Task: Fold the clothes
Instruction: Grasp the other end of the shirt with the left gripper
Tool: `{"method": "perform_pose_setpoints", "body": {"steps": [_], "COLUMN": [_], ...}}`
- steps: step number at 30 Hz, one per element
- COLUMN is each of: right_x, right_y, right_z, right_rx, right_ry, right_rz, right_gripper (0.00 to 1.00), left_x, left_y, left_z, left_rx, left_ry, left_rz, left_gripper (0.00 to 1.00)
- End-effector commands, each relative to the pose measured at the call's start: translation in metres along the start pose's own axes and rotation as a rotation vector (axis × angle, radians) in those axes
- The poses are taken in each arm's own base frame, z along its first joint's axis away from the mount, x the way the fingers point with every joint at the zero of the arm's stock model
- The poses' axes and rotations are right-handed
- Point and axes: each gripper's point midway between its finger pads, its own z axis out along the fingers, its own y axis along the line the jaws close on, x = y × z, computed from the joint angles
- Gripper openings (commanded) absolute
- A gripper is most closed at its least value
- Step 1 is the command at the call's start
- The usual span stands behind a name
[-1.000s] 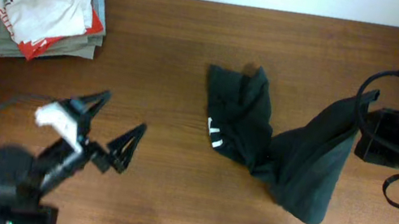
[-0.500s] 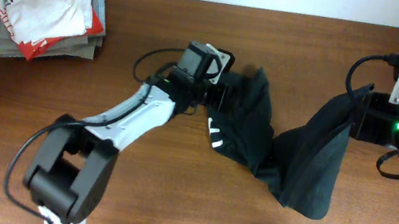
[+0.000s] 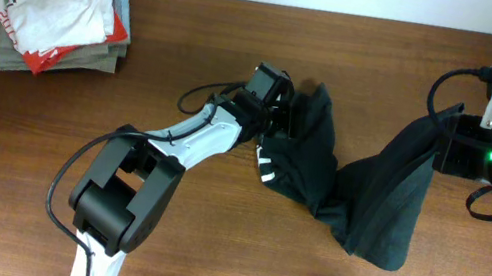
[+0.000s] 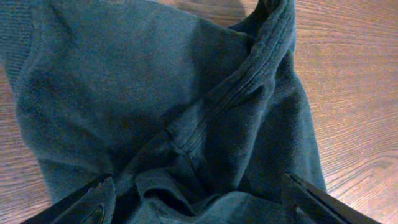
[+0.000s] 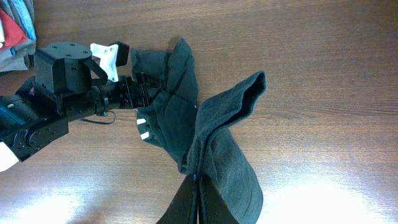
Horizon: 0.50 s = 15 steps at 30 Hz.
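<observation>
Left gripper (image 3: 279,122) has swung onto the dark garment (image 3: 321,172), well right of the folded pile (image 3: 56,8), jaws spread, empty; right gripper (image 5: 198,185) pinches its far end aloft; spreading can likely start

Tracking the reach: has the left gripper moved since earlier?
Yes: the left gripper swung rightward in the overhead view, from below the clothes pile to the dark garment.

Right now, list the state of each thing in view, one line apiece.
dark garment: unfolded, one end held up, the rest on the table.
left gripper: open, fingers wide apart over the dark garment.
right gripper: shut on the dark garment.
clothes pile: stacked, top white piece rumpled.
</observation>
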Motion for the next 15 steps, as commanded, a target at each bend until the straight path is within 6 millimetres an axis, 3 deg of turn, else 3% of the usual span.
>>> {"method": "perform_pose_setpoints", "body": {"steps": [1, 2, 4, 7, 8, 10, 11, 15], "right_x": [0.0, 0.0, 0.0, 0.0, 0.0, 0.0, 0.0, -0.001], "right_y": [-0.001, -0.001, -0.001, -0.001, -0.001, -0.001, -0.001, -0.001], "right_z": [-0.004, -0.004, -0.004, -0.004, -0.004, -0.004, -0.004, -0.004], "right_rx": [0.011, 0.011, 0.012, 0.012, 0.012, 0.012, 0.012, 0.012], "right_ry": [-0.01, -0.01, -0.01, -0.011, -0.011, -0.011, -0.011, -0.014], "right_rz": [-0.015, -0.015, -0.015, -0.015, -0.015, -0.015, -0.015, -0.015], "right_gripper": [0.04, 0.04, 0.04, 0.04, 0.04, 0.04, 0.04, 0.04], "left_x": [-0.008, -0.008, 0.001, -0.001, -0.001, -0.003, -0.008, -0.035], "left_y": [0.006, 0.006, 0.013, 0.013, 0.013, 0.011, 0.009, 0.004], "left_z": [0.007, 0.011, 0.022, 0.023, 0.023, 0.022, 0.019, -0.003], "left_rx": [-0.032, -0.028, -0.036, -0.033, -0.033, -0.029, -0.026, -0.023], "left_ry": [-0.036, -0.041, -0.015, -0.022, -0.022, -0.026, -0.035, -0.073], "left_rz": [-0.007, -0.006, -0.011, -0.009, -0.009, 0.011, 0.027, 0.043], "left_gripper": [0.84, 0.78, 0.74, 0.52, 0.49, 0.12, 0.03, 0.0]}}
